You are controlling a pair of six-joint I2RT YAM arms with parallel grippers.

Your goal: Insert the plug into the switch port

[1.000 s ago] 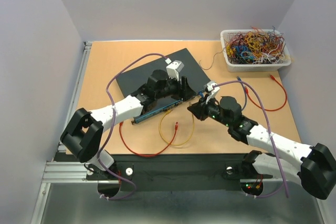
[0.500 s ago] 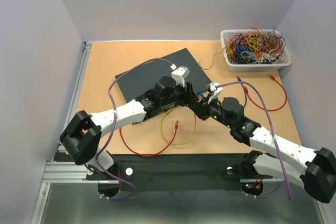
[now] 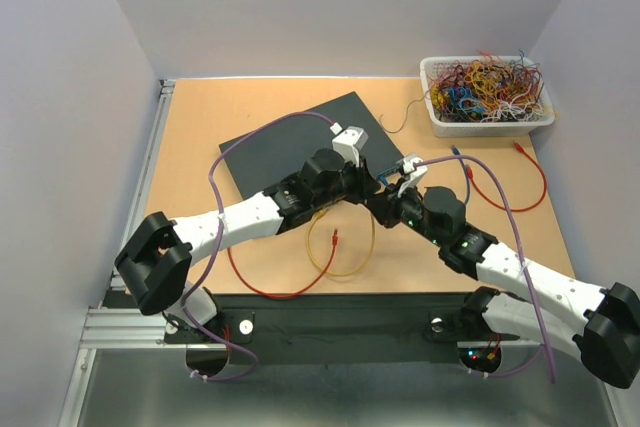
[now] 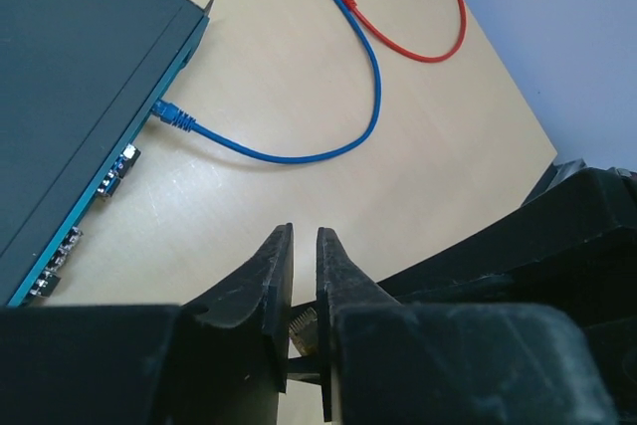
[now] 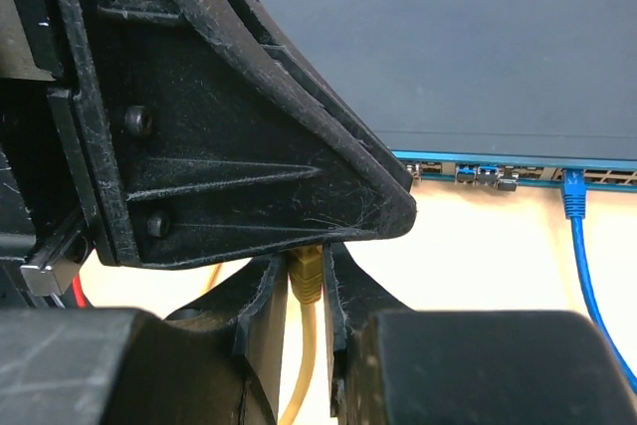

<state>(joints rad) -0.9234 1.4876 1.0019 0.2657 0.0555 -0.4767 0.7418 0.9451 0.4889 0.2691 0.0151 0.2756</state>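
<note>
Swinging in from the left, the left gripper [image 3: 366, 183] had closed its jaws to a thin slit and sat right over the right gripper [image 5: 309, 264]. A pale bit [image 4: 302, 325] showed deep between its jaws; whether it was clamped I could not tell. The right gripper was pinched shut on the yellow plug [image 5: 306, 281], its cable [image 5: 297, 385] trailing down. That plug sat well short of the row of ports [image 5: 478, 174] on the switch [image 5: 448, 47], where a blue cable [image 5: 577, 236] was already seated. With both grippers crowded on one small plug, a pull from either could twist it askew, and a skewed plug would jam at the port mouth.
</note>
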